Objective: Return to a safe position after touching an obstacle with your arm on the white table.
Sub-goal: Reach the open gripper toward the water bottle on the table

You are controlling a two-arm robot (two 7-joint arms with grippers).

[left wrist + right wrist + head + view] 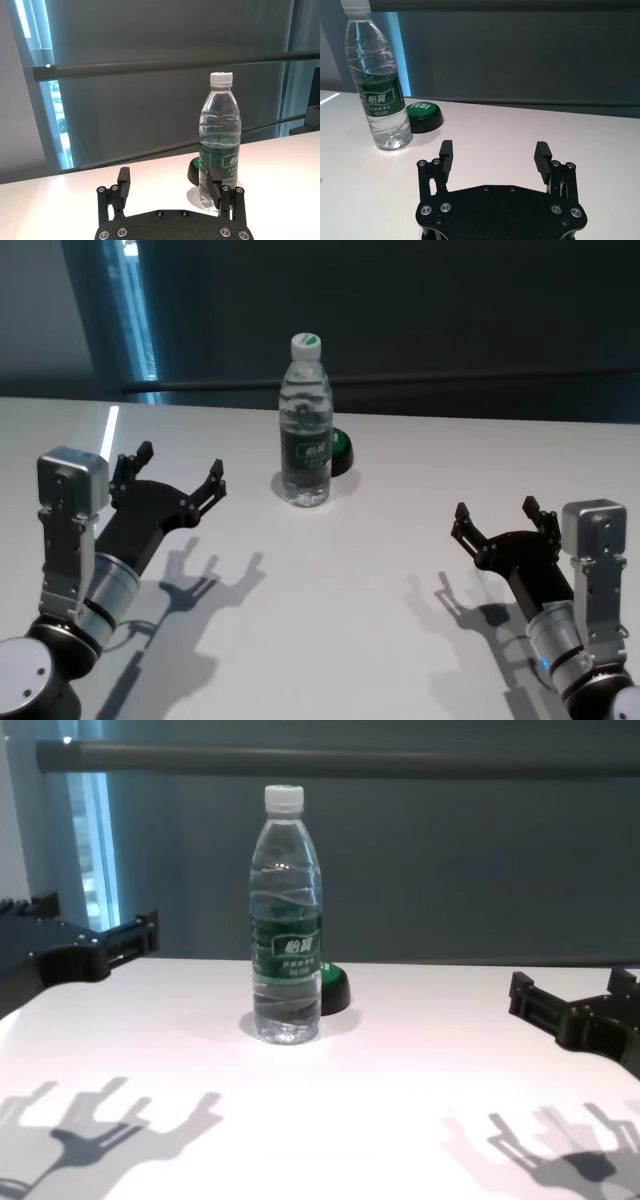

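While both arms hang over the white table (330, 600) with nothing in either of them, the robot looks to be at the tail end of the job, the pull-back-to-safe part rather than the touching part. The left gripper (178, 472) sits to the left of the water bottle (305, 420), fingers spread wide and empty, near it but clearly apart, with bare tabletop between. The right gripper (500, 520) is low on the right side, also splayed open and holding nothing, well apart from the bottle. The bottle stands upright around the middle of the table toward the far edge, white cap on, green label band facing the robot, and a small green button (341, 452) with a black base sits just behind it on the right, touching or nearly so; hard to call from these angles. Judging by that, the next move probably calls for just easing both arms back toward the body and keeping the left one from swinging sideways, since a tall bottle like that would tip easily if clipped. The surface is plain glossy white, throwing sharp shadows of both grippers. Behind it is a dark grey wall with a horizontal rail (340, 760) running across, and a strip of bright window on the left.
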